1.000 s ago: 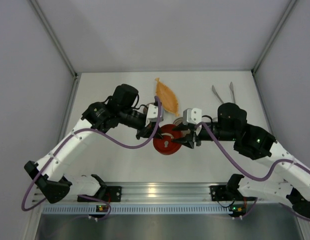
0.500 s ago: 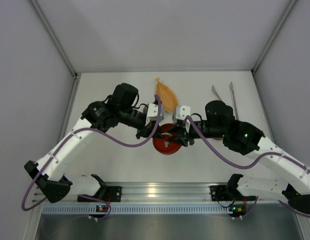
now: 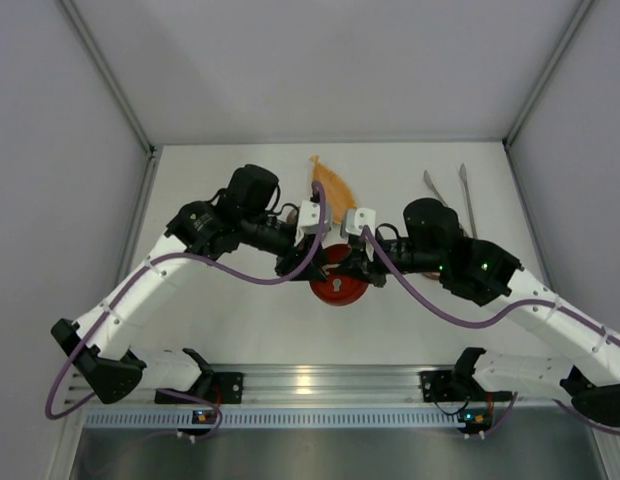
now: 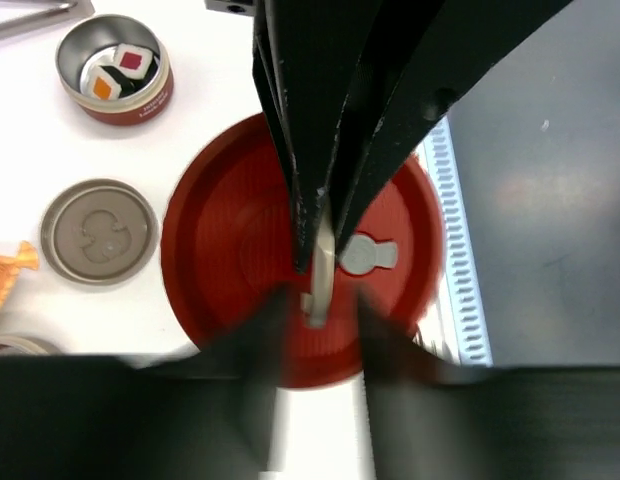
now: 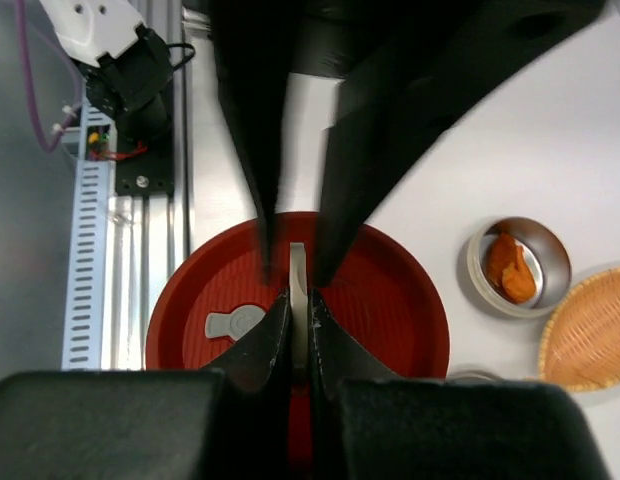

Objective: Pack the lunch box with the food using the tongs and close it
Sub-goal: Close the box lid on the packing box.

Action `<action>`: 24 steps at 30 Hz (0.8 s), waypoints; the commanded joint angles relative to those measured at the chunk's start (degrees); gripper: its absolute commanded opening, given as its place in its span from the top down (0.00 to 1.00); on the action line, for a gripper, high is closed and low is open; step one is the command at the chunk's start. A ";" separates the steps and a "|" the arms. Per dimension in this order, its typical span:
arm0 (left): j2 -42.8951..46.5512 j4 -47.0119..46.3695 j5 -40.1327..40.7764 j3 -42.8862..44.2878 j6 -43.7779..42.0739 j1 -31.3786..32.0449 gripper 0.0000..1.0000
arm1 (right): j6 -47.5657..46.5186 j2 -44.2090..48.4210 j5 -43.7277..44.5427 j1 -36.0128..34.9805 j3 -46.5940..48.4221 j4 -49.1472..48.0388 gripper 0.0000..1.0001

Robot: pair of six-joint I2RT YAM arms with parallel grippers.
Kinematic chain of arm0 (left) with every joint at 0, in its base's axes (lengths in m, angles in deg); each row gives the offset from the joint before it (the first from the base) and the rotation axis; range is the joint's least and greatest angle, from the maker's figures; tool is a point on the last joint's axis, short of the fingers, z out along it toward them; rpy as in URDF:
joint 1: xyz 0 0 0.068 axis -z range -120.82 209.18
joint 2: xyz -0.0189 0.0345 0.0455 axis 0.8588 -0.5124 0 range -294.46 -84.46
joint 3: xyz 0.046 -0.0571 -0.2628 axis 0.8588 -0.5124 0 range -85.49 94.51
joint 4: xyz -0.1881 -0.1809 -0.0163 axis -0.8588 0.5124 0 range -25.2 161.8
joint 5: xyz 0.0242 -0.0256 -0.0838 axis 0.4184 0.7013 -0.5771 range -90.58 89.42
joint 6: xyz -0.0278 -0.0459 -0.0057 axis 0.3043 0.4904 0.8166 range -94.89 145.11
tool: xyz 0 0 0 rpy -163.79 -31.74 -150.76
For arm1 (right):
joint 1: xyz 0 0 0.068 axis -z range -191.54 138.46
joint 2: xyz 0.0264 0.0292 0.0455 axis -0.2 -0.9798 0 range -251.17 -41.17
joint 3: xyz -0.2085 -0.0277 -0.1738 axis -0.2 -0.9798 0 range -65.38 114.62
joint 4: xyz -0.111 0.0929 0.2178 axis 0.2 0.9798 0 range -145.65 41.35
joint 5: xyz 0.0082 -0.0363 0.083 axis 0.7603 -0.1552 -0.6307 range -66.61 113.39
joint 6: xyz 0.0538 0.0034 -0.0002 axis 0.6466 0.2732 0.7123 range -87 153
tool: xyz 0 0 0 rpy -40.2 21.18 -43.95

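The lunch box shows as a red round lid (image 3: 337, 285) (image 4: 220, 260) (image 5: 380, 300) with a white upright handle (image 5: 298, 262) (image 4: 319, 285) in its middle. My right gripper (image 5: 298, 318) (image 3: 364, 270) is shut on that handle. My left gripper (image 4: 315, 335) (image 3: 306, 262) hangs over the same handle, open, its blurred fingers (image 5: 255, 150) standing either side of it. Some of the food lies in two small tins: sushi-like pieces (image 4: 115, 68) and orange-brown lumps (image 5: 516, 266). The silver tongs (image 3: 448, 190) lie at the back right, untouched.
An orange leaf-shaped woven dish (image 3: 332, 190) (image 5: 590, 330) sits just behind the lid. A grey round cap (image 4: 100, 230) lies next to the sushi tin. The ribbed metal rail (image 5: 90, 260) runs along the near table edge. Both arms meet over the lid.
My right gripper has moved left onto the lid and shut on its handle. My left gripper has opened there.
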 commanded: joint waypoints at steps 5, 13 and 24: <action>4.78 -6.12 -3.77 0.03 8.63 -9.17 0.02 | -2.71 8.76 -1.61 13.22 -3.81 4.74 1.00; 4.16 -6.56 -15.64 -1.19 14.09 -28.69 0.02 | -7.02 18.11 -12.04 49.50 -14.79 3.34 1.00; 4.43 -15.35 -13.45 -7.18 20.24 -30.28 0.02 | -7.10 -1.32 -29.47 80.74 -18.84 -8.51 1.00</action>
